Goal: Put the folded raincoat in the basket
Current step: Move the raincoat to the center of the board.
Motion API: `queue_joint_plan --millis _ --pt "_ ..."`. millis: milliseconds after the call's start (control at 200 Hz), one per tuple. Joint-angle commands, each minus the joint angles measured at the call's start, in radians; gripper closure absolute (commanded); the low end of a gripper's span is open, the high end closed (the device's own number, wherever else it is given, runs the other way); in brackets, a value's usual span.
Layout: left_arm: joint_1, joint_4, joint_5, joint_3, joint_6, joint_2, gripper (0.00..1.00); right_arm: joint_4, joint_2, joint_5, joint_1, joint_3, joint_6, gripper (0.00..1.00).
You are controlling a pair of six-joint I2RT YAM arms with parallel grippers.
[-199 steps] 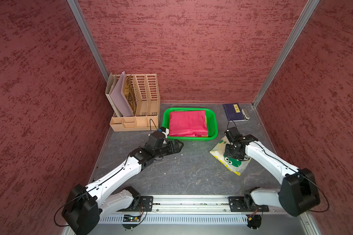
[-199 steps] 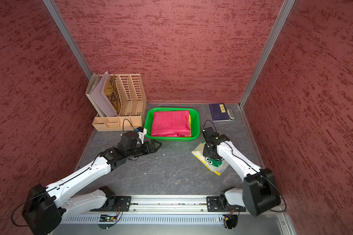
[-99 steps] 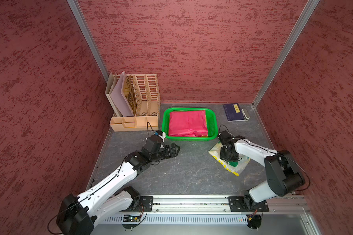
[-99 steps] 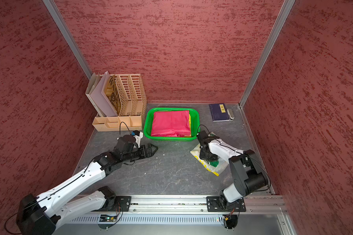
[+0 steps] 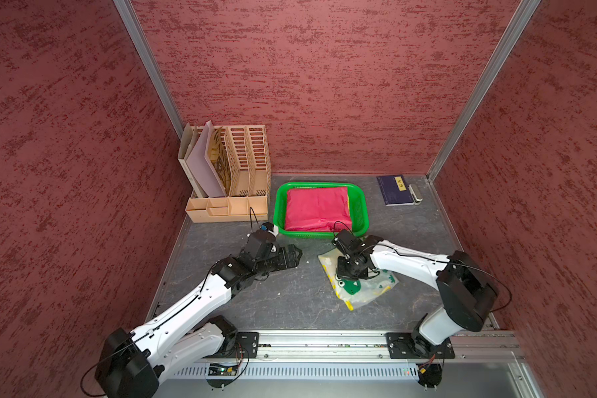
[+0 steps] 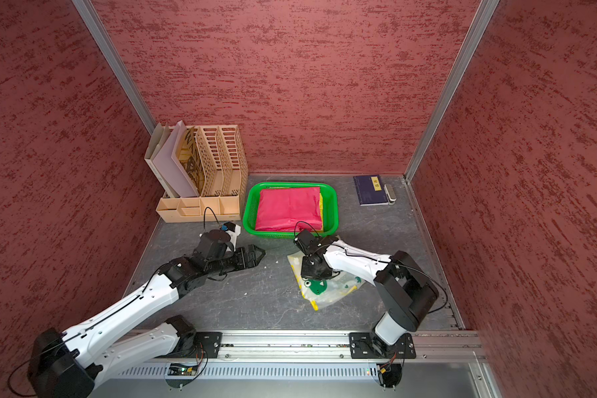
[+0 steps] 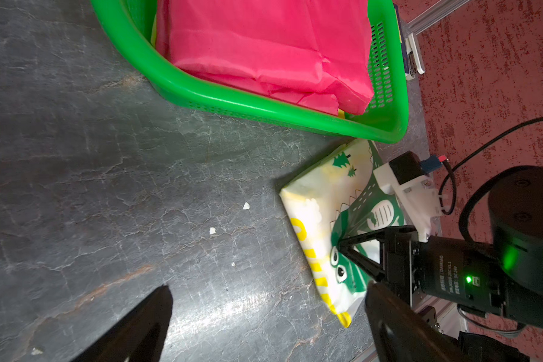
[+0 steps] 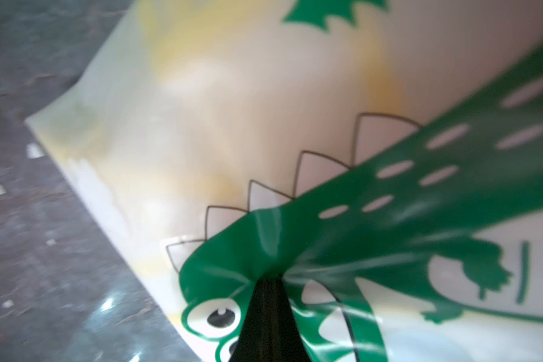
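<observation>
Folded raincoat (image 5: 362,291), a white translucent plastic packet with a green dinosaur print and yellow lettering, is not in the basket. I see it flat on the dark grey stone-pattern desk (image 5: 290,303), in front of the basket on the right arm's side.

Right gripper (image 7: 341,245): jaws closed, pinching the packet's film at the dinosaur's head. The right wrist view shows the green film puckered at the tip, and the left wrist view shows it tented up there. The rest of the packet looks to be lying on the desk.

Shallow bright green perforated plastic basket (image 5: 359,210) sits near the back wall. One packet corner lies just beside its front right corner; I can't tell if they touch. A folded pink bundle (image 5: 316,208) fills most of the basket, with a yellow strip showing along its right edge.

Left gripper (image 5: 297,254): jaws wide open, holding nothing. It is well above bare desk, in front of the basket's left end, pointing toward the packet and apart from both.

Farther out, a tan slotted plastic file organizer (image 5: 235,172) with folders stands in the back left corner, just beside the basket. A dark blue book (image 5: 393,189) lies in the back right corner, with a small pale object against its right edge.
</observation>
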Motion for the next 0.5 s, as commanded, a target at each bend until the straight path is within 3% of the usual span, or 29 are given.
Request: queue_joint_plan --millis 0,120,260,376,496 --pt "-0.001 -0.021 -0.022 -0.023 0.000 -0.022 0.00 0.122 0.022 -0.110 0.034 0.055 0.055 1.00" --pt "-0.003 0.001 0.009 -0.053 -0.002 -0.044 0.00 0.093 -0.062 -0.077 0.033 0.100 0.004 1.00" --pt "-0.008 0.100 0.111 -0.105 -0.007 -0.021 0.00 -0.130 -0.174 0.066 0.021 0.173 -0.125 0.55" --pt "-0.025 0.202 0.168 -0.140 -0.023 0.041 0.00 -0.252 -0.283 0.164 -0.058 0.126 -0.167 0.45" --pt "-0.061 0.288 0.214 -0.136 -0.032 0.142 0.00 -0.262 -0.399 0.157 -0.209 0.000 -0.214 0.39"
